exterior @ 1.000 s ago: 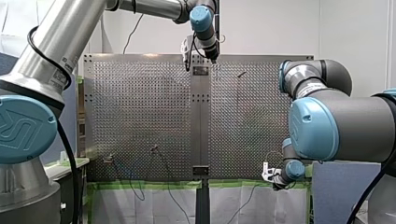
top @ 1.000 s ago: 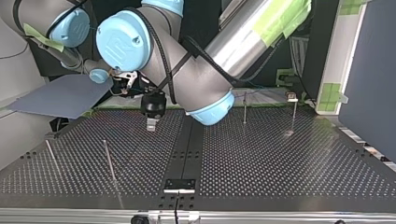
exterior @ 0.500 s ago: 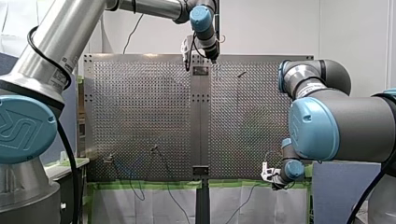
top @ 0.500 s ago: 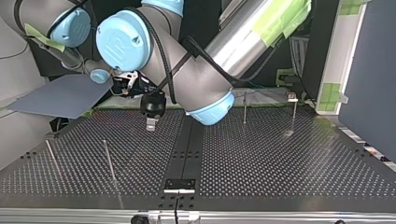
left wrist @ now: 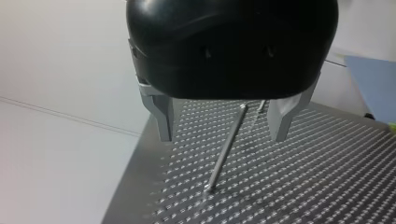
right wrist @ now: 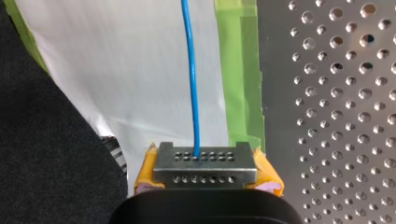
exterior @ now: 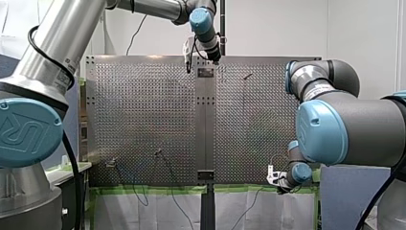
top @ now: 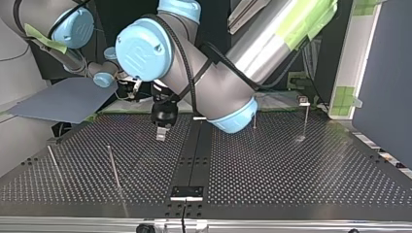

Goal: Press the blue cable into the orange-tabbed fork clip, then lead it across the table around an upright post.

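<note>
The blue cable [right wrist: 191, 70] runs off the right wrist view's edge, its far end cut off; its near end vanishes behind the perforated metal piece [right wrist: 204, 161] at my right gripper [right wrist: 205, 173]. In the top view my left arm [top: 214, 92] partly covers a post [top: 254, 122] and my right gripper.

Front view: room bright, light even, wall [exterior: 287, 28] pale, soft sheen on table [exterior: 143, 120], warm glint at its far edge. Top view: backdrop dark, hard glare streak down my left arm [top: 272, 39]. Right wrist view: sheet [right wrist: 140, 70] glowing white, cable [right wrist: 191, 70] vivid, holes glinting.
</note>
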Robot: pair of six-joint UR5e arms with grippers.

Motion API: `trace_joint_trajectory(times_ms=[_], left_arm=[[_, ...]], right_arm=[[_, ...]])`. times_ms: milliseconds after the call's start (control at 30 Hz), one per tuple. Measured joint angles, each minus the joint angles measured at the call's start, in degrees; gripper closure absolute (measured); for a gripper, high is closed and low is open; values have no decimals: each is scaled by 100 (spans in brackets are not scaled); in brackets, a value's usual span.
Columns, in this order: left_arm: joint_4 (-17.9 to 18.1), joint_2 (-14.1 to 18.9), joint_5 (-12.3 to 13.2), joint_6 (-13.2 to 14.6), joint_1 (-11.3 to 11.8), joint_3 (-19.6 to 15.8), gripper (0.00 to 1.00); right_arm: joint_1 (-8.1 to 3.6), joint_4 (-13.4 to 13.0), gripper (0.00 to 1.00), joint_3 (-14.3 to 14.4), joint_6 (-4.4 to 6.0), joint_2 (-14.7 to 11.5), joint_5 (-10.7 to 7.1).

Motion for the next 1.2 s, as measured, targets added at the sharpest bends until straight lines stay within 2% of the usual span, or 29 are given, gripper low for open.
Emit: trace_joint_trajectory(times_ms=[133, 233, 333, 400, 467, 600, 767, 800, 967, 1200], left_arm=[[214, 210, 217, 2, 213, -217, 0], [391, 387, 394, 1, 370, -394, 0], [561, 553, 563, -14, 442, -563, 0], [671, 630, 677, -24, 458, -683, 0], [727, 664, 740, -29, 460, -790, 0], [793, 688, 823, -45, 455, -1045, 0], [800, 689, 955, -52, 433, -1313, 0], [799, 689, 994, -53, 423, -1351, 0], [760, 691, 1088, -74, 396, -1410, 0], [700, 691, 1106, -85, 441, -1416, 0]], right_arm=[[38, -6, 100, 66, 27, -81, -9], [59, -110, 100, 206, 138, -224, 85], [86, -276, 100, 383, 309, -403, 247], [144, -397, 100, 511, 436, -531, 371], [233, -502, 100, 637, 561, -658, 473], [444, -554, 100, 764, 793, -889, 545], [723, -335, 100, 556, 1104, -1201, 565], [747, -285, 100, 509, 1155, -1252, 565], [773, 2, 100, 236, 1428, -1548, 550], [768, 353, 100, 163, 1752, -1898, 538]])
